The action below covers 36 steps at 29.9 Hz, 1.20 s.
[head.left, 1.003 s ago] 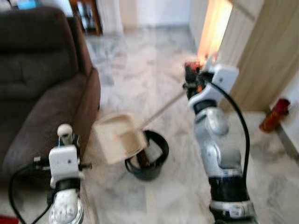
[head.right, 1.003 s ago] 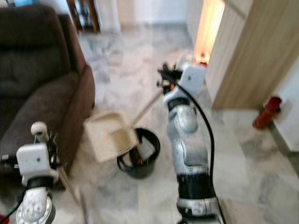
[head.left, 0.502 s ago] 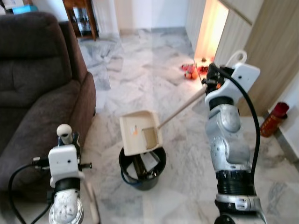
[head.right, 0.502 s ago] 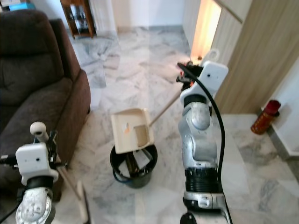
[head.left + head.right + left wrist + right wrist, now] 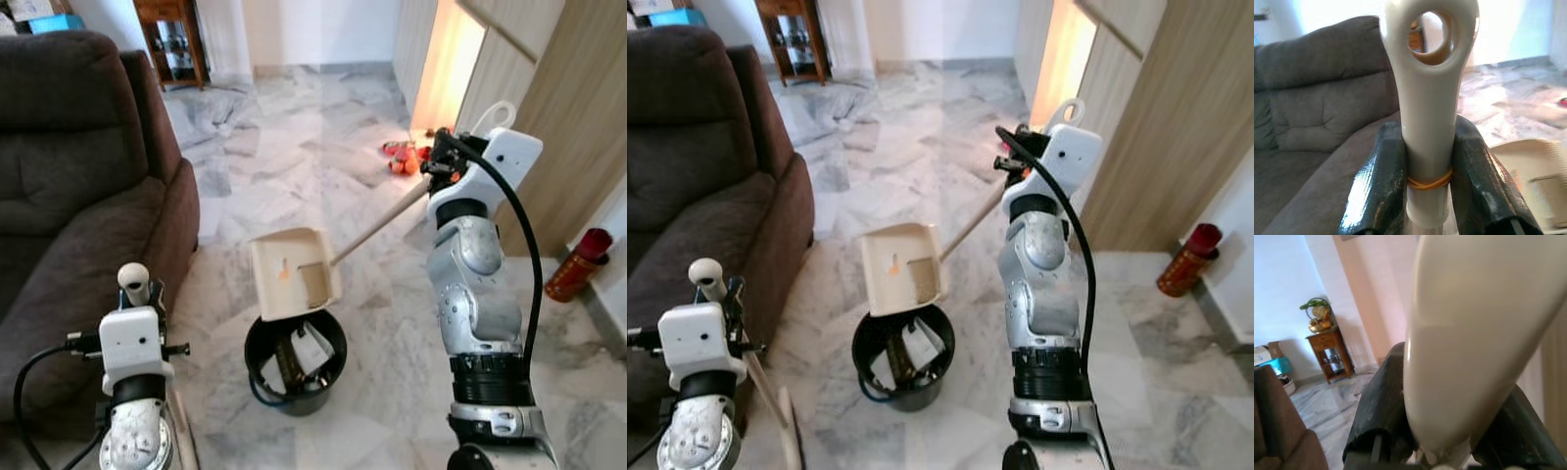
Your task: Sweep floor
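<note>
My right hand (image 5: 1444, 431) is clamped on the cream plastic handle (image 5: 377, 220) of a long-handled cream dustpan (image 5: 292, 272), its two black fingers (image 5: 1378, 411) pressing either side of the handle's end. The handle slopes down from this hand, raised at the right, to the pan. The pan is held tilted above the round black plastic bin (image 5: 294, 362), its lower edge just over the bin's rim; a small orange scrap and a tan patch lie on the pan's inner face. The bin stands on the grey-veined white marble floor (image 5: 294, 147) and holds papers and dark litter.

My left hand (image 5: 1427, 181) grips the cream broom handle (image 5: 1427, 98), which ends in a rounded tip with a hanging hole; a yellow rubber band circles the handle between the fingers (image 5: 1378, 186). This hand sits low at the left, beside the dark brown fabric sofa (image 5: 69, 196).

Further off, small red and orange objects (image 5: 402, 157) lie on the floor near a lit doorway. A red cylindrical canister (image 5: 578, 259) stands by the light wood panel wall (image 5: 578, 117). A dark wooden side table (image 5: 176, 39) stands at the far end of the room.
</note>
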{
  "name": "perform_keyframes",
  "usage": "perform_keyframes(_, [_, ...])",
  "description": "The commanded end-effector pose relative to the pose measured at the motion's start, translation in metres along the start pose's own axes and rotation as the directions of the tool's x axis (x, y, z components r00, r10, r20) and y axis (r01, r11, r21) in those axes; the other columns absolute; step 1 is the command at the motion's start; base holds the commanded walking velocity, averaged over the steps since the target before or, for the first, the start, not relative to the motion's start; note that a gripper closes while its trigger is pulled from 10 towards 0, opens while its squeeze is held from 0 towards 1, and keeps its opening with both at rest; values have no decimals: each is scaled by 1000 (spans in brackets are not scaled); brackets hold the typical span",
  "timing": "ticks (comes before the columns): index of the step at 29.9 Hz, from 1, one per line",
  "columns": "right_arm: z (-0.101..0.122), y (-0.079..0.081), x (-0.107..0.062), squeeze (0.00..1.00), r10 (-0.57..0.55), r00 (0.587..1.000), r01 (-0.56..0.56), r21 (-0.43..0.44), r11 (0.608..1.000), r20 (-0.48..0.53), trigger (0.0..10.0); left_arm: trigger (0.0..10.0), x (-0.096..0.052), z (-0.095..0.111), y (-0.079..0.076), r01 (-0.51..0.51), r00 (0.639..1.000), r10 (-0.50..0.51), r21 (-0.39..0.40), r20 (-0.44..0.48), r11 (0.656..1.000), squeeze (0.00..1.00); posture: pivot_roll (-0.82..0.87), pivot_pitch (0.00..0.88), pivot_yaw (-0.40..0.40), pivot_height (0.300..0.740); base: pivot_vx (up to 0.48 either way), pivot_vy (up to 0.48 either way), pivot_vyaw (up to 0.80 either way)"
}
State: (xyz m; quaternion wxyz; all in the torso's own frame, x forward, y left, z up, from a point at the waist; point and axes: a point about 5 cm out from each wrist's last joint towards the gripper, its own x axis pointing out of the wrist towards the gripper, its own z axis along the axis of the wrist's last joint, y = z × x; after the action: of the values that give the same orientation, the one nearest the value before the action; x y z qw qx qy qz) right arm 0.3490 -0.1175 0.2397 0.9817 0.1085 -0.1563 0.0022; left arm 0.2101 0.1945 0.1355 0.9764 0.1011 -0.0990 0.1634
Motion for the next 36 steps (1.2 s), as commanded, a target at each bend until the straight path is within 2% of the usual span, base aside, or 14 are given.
perform_keyframes(1, [21,25,-5,0,241,962,-236,-50,970,129,10000,10000,0,6,-2,11,999,-11,6,42,1000,0,-113,56,45,740,0,0,0])
perform_keyframes(5, [22,32,-11,0,323,936,-309,-109,945,143,10000,10000,0,7,-3,13,999,-13,5,43,1000,0,-112,59,46,740,0,0,0])
perform_keyframes(7, [22,40,-17,0,419,896,-397,-158,904,148,10000,10000,0,6,-3,13,999,-13,4,42,1000,0,-112,59,46,740,0,0,0])
perform_keyframes(9, [22,42,-18,0,442,886,-419,-163,893,143,10000,10000,0,6,-3,13,999,-13,4,41,1000,0,-112,59,46,740,0,0,0])
perform_keyframes(20, [18,39,-20,0,492,862,-467,-188,864,123,10000,10000,0,6,-3,16,999,-16,5,43,1000,0,-114,65,47,740,0,0,0])
perform_keyframes(28, [17,38,-23,0,532,839,-490,-263,831,120,10000,10000,0,7,-3,18,999,-19,7,43,1000,0,-114,67,48,740,0,0,0])
perform_keyframes(36, [14,31,-25,0,577,812,-510,-372,776,90,10000,10000,0,6,-3,20,999,-21,9,40,1000,0,-116,67,48,740,0,0,0])
